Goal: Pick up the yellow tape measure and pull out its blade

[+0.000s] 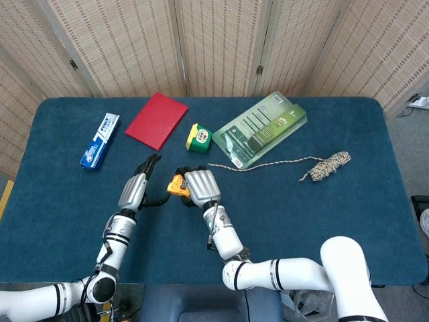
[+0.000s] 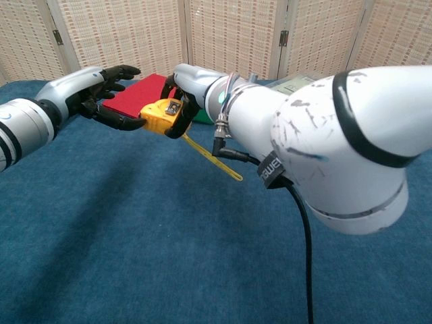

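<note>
From the head view the right hand [image 1: 200,186] covers part of the yellow tape measure [image 1: 176,185] (much of its body shows). The blue box's [image 1: 100,141] print is too small to read. Chest view crops both arms.

tape measure [image 1: 177,186] between hands, book [image 1: 156,120] behind
</note>
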You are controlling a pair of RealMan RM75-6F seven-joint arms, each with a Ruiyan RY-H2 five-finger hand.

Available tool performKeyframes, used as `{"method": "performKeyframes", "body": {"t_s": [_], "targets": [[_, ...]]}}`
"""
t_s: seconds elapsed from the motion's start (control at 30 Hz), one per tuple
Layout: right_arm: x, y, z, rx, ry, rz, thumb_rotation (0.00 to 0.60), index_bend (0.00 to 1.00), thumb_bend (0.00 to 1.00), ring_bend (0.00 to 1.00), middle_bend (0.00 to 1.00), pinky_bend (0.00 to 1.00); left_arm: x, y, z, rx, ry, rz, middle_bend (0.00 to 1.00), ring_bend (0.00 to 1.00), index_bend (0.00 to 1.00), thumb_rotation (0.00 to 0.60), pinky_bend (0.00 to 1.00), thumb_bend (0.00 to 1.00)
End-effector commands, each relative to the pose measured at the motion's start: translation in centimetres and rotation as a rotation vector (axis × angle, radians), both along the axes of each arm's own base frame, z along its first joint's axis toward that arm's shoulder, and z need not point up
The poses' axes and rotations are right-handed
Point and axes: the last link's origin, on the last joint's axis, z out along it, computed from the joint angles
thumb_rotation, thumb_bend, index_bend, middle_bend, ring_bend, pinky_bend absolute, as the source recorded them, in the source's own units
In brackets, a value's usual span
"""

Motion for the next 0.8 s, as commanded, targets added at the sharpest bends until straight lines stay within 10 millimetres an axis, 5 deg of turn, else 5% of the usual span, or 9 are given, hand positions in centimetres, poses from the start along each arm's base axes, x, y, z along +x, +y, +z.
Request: {"method": "performKeyframes", "body": {"t_s": [0.03, 0.67, 0.8], "targets": [[-0.1, 0.04, -0.01, 0.001, 0.004, 0.002, 0.6, 0.51, 0.36, 0.42, 0.51, 0.2, 0.0, 0.03, 0.06, 0.003, 0.002, 0.001, 0.0, 0.0, 0.0, 0.6, 0.0, 0.34], [-0.51, -0.04, 0.4, 0.002, 0.004, -0.004, 0.6, 0.51, 0.36, 0.42, 0.51, 0.2, -0.65, 0.31, 0.6, 0.013, 0.0, 0.041, 0.0, 0.0, 0.0, 0.6, 0.0, 0.36], [-0.61, -0.11, 0.43, 0.002, 0.006, -0.008, 0.6, 0.51, 0.36, 0.42, 0.51, 0.2, -0.72, 0.24, 0.65, -0.01, -0.016, 0.049, 0.0, 0.0, 0.14, 0.6, 0.0, 0.45]]}}
